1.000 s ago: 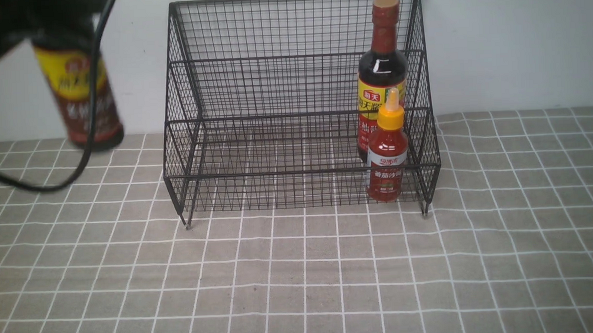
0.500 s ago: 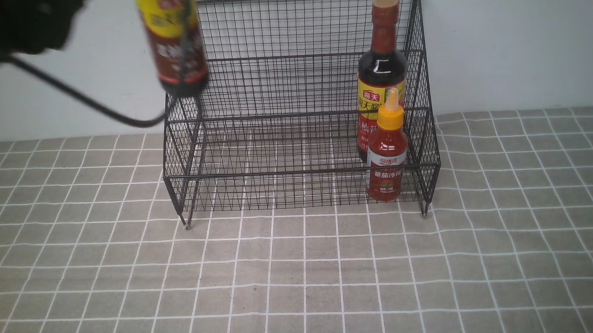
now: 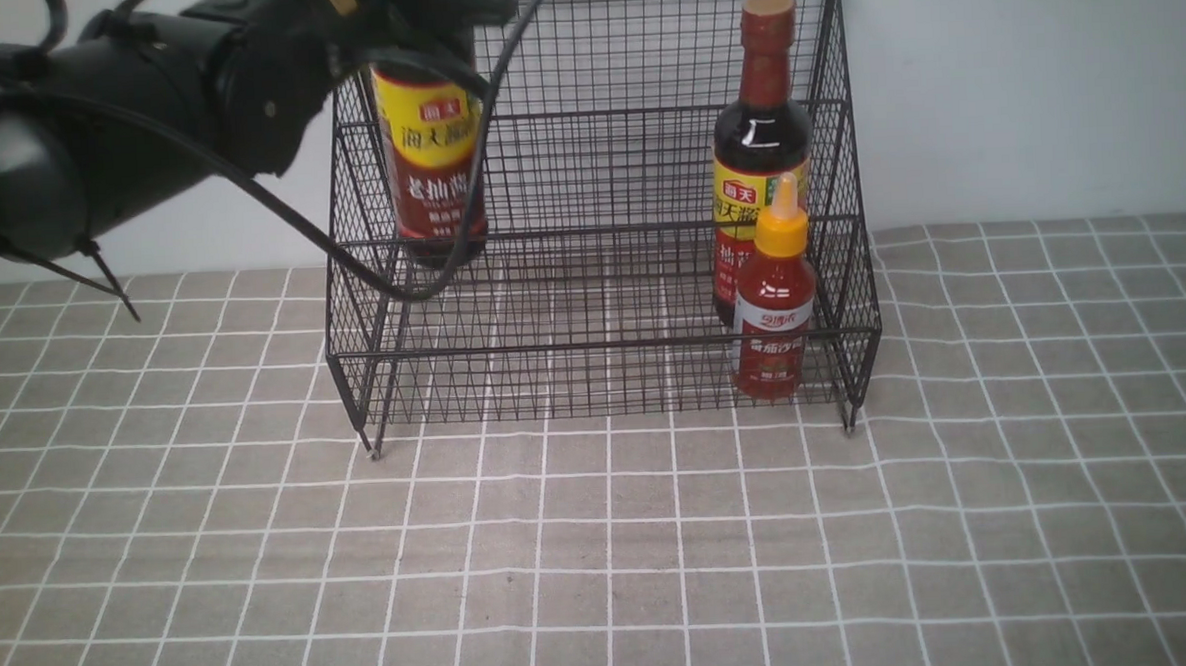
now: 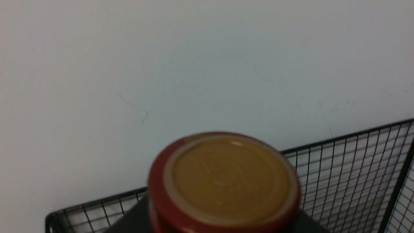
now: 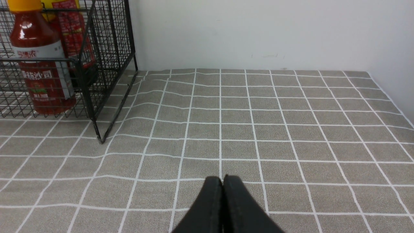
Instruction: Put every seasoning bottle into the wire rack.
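Observation:
The black wire rack (image 3: pixel 594 123) stands against the wall. My left gripper (image 3: pixel 429 10) is shut on the upper part of a dark soy-sauce bottle (image 3: pixel 433 170) and holds it upright over the left end of the upper tier; its base is still well above the shelf. The left wrist view shows only its cap (image 4: pixel 224 179) and the rack's top edge (image 4: pixel 349 139). A second soy-sauce bottle (image 3: pixel 762 145) stands at the right end of the upper tier. The red sauce bottle (image 3: pixel 774 305) stands on the lower tier in front of it. My right gripper (image 5: pixel 222 181) is shut and empty above the cloth.
A grey checked cloth (image 3: pixel 603 553) covers the table. A white wall (image 3: pixel 1023 84) stands right behind the rack. The left arm's black cable (image 3: pixel 391 282) hangs in front of the rack's left side. The table's right edge (image 5: pixel 393 100) shows in the right wrist view.
My left arm has carried the soy-sauce bottle to the right and down, from left of the rack to inside it over the upper tier. The other bottles and right gripper have not moved.

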